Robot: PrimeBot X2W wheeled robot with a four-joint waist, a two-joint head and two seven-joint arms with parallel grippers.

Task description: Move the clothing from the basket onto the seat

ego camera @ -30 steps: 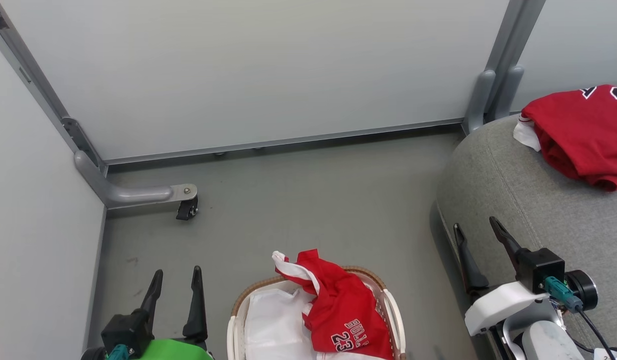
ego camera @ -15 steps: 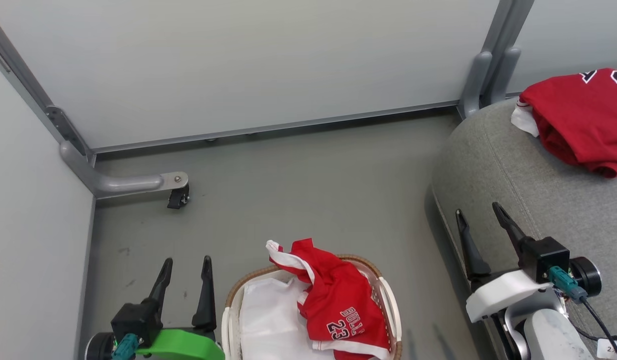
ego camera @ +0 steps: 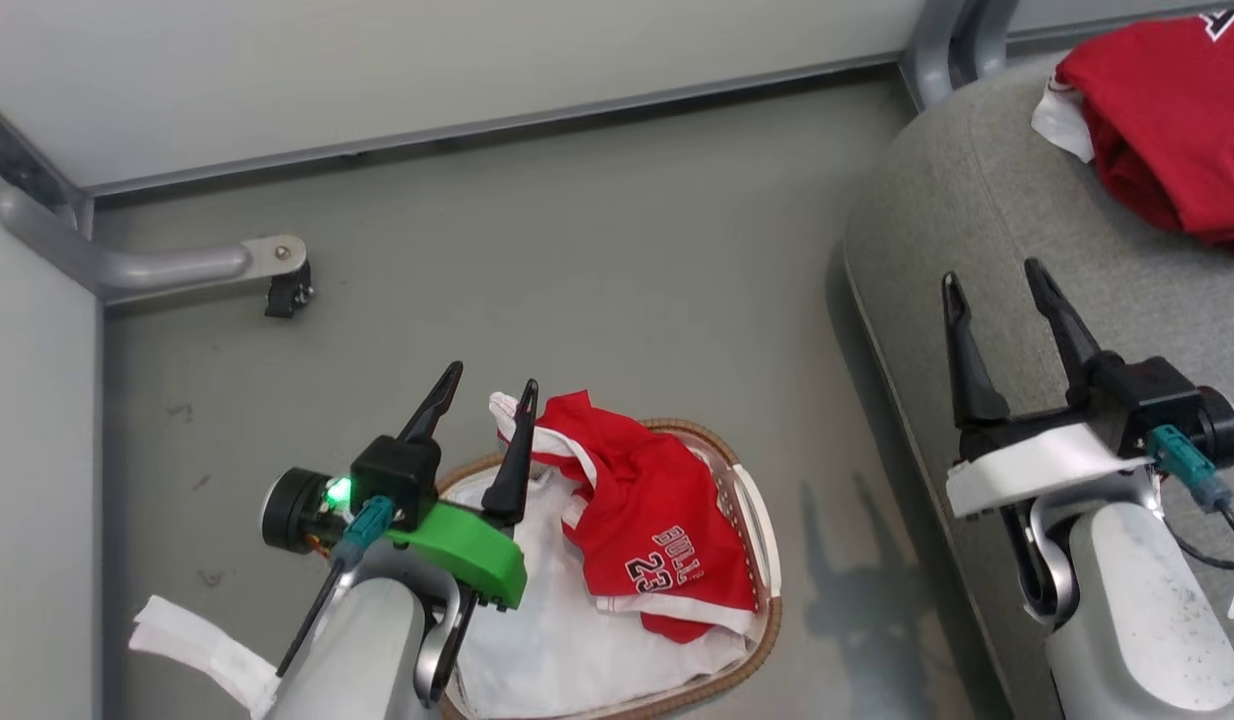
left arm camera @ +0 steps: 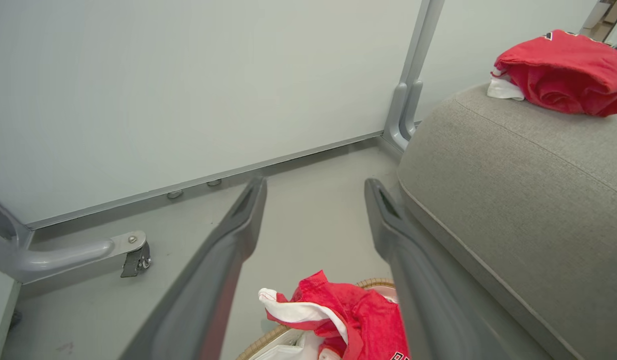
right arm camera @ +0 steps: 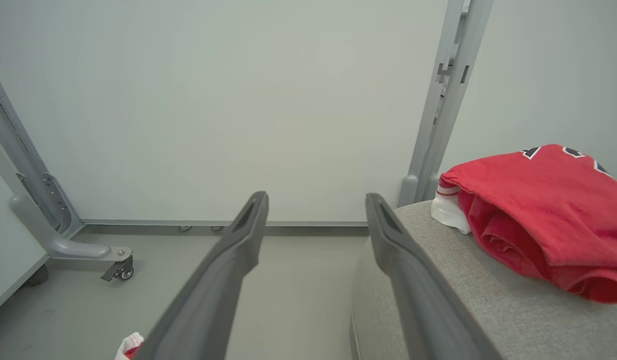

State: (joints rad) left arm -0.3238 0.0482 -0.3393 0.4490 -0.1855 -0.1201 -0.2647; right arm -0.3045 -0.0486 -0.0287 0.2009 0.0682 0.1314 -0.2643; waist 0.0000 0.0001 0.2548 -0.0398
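A grey floor (ego camera: 597,250) runs up to pale wall panels (ego camera: 377,60) in grey metal frames, and one frame foot ends in a small black caster (ego camera: 285,296). On the floor stands the basket (ego camera: 752,500), oval with a brown woven rim and a white liner cloth (ego camera: 567,650) spread inside. The printed red garment (ego camera: 647,520), marked BULLS 23 and edged in white, lies crumpled in the basket's right half, its white-trimmed end draped over the far rim. The left gripper (ego camera: 492,377) hovers above the basket's far left rim, jaws apart and holding nothing. Its right-hand jaw tip is just beside that trimmed end; whether it touches the cloth cannot be told. To the right rises the seat (ego camera: 977,180), a big grey cushion with a rounded corner and a stitched seam, near the basket but apart from it. The other red garment (ego camera: 1167,110) lies bunched on the seat's far part, with a bit of white at its left edge. The right gripper (ego camera: 990,272) hangs over the seat's near edge, jaws apart and empty, well apart from both garments. A white strip (ego camera: 192,640) shows beside the left forearm.
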